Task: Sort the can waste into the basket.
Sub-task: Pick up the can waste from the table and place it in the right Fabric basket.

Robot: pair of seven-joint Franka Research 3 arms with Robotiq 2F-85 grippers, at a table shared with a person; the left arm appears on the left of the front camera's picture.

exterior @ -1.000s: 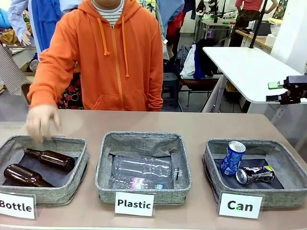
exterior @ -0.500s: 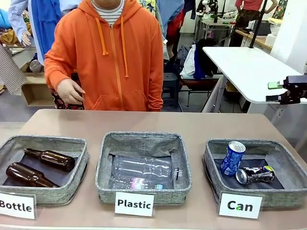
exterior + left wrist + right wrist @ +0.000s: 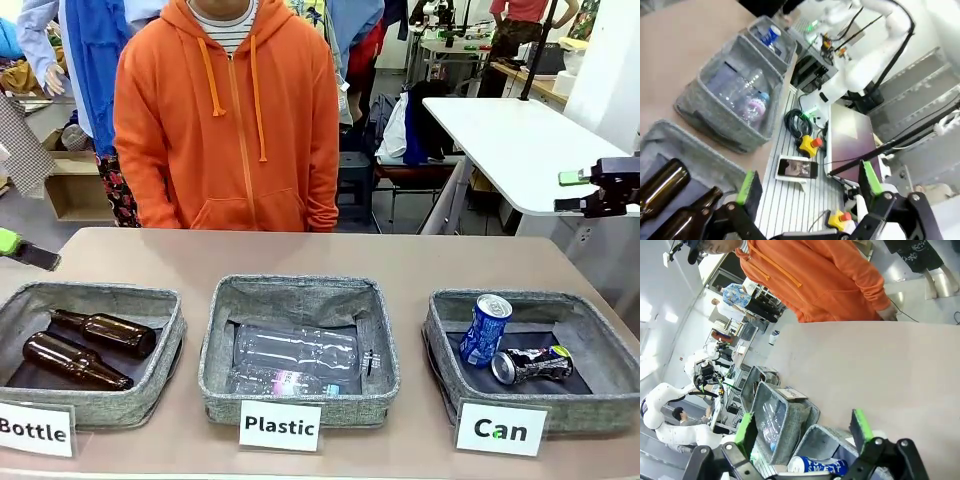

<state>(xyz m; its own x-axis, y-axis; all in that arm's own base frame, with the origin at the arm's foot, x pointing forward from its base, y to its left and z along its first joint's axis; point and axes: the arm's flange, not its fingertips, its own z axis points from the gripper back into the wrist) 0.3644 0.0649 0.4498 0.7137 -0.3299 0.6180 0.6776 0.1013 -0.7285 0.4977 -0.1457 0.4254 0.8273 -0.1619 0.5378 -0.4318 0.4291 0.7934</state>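
Both cans lie inside the basket (image 3: pixel 600 345) behind the white "Can" card (image 3: pixel 500 429). The blue can (image 3: pixel 486 329) leans against the basket's far-left wall, its long axis tilted up and away, silver top uppermost. The black crushed can (image 3: pixel 530 364) lies flat on the dark bottom just right of the blue one, its long axis running across the basket, silver end toward the blue can. With both pieces already in, the sorting looks done as far as these things go.

The right gripper (image 3: pixel 575 192) is the nearer one: it hangs above and beyond the basket's far-right corner, well clear of the rim, so the cans lie below it and toward the robot. Its wrist view shows the green-padded fingers (image 3: pixel 860 425) spread wide with nothing between them, the blue can low between them.

The left gripper (image 3: pixel 807 185) is far from the basket, past the bottle basket (image 3: pixel 120 300), also gaping wide and empty.
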